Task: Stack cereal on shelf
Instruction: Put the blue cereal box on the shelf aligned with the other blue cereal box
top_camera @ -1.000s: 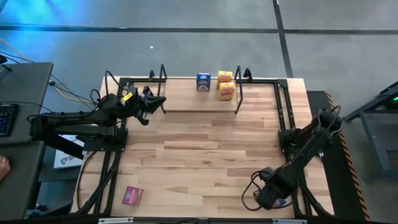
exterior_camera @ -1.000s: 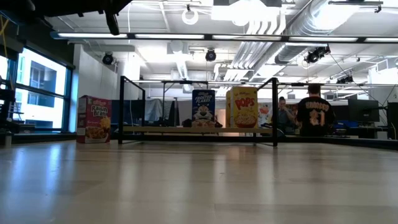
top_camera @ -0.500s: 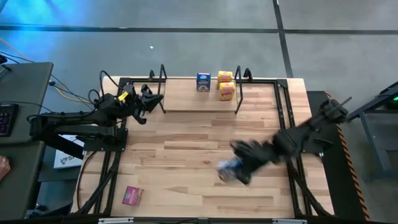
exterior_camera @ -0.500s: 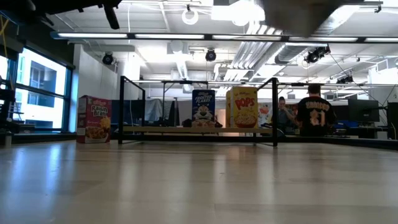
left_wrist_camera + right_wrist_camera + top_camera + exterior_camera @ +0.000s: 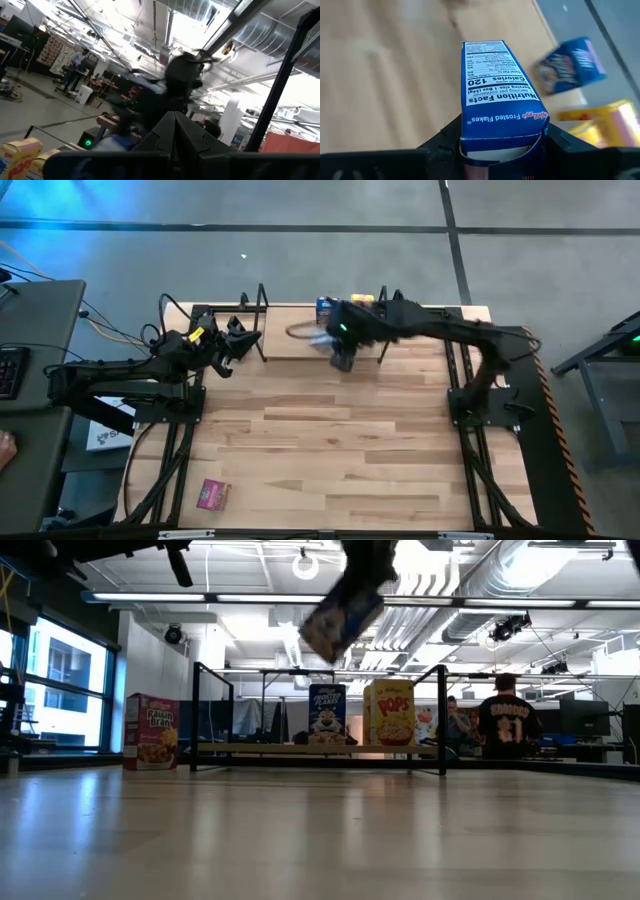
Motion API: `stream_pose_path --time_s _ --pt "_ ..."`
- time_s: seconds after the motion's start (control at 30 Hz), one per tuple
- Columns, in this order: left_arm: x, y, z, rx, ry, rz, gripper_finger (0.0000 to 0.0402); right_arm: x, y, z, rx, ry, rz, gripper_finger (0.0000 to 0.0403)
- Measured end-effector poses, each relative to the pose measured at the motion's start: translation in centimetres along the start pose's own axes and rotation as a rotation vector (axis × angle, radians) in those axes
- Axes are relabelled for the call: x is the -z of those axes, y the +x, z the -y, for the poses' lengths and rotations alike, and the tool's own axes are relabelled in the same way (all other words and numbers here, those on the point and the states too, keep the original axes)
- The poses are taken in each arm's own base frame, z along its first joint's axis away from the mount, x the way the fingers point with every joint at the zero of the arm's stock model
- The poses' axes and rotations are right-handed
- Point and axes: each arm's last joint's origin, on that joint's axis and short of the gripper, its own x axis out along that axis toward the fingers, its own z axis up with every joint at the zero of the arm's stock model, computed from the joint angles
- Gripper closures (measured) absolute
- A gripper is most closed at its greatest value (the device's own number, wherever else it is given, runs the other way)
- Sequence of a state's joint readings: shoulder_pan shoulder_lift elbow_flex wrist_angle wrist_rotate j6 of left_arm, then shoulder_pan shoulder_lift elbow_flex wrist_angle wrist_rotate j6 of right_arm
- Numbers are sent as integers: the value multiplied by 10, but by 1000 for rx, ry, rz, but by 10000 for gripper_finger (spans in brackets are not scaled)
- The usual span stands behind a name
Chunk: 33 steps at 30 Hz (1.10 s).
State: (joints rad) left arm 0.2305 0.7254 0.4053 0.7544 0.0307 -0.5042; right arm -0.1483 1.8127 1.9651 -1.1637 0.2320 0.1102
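Clamped jaws of the right gripper (image 5: 501, 145) hold a blue cereal box (image 5: 497, 95) by one end, its nutrition panel facing the wrist camera. From above, this gripper (image 5: 343, 352) hangs over the shelf (image 5: 300, 345) at the table's far edge, just near of the standing boxes; in the low view the held blue box (image 5: 340, 618) is tilted in the air, well above the shelf board (image 5: 315, 749).

On the shelf stand another blue box (image 5: 326, 307) and, just to its right, two yellow boxes (image 5: 362, 302). The low view shows them upright as a blue box (image 5: 327, 714) and a yellow one (image 5: 393, 713) side by side. A pink box (image 5: 212, 494) lies alone near the table's near left corner.

The left gripper (image 5: 243, 340), its jaws closed on nothing, waits beside the shelf's left end frame.
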Motion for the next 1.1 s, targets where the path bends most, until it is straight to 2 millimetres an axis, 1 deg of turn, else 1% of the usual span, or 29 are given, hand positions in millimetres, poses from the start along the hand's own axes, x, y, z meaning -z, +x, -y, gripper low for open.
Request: stream_pose_path --time_s 0.1,0.17,0.3,0.4,0.57,0.63,1.1 --pt "0 0 0 0 0 0 400 -8 32 22 47 -30 -133 265" --pt "0 0 0 0 0 0 400 -12 55 32 63 -48 -213 265" --pt "0 0 0 -4 8 2 400 -16 93 45 70 -79 -312 265" --pt "0 0 0 -14 9 7 400 -21 111 49 47 -91 -335 265" --pt "0 0 -1 -17 8 9 400 -21 129 49 25 -130 -389 265" --pt "0 0 0 -17 8 9 400 -20 132 49 24 -132 -396 265" --pt "0 0 -1 -18 8 9 400 -22 134 54 11 -141 -377 265"
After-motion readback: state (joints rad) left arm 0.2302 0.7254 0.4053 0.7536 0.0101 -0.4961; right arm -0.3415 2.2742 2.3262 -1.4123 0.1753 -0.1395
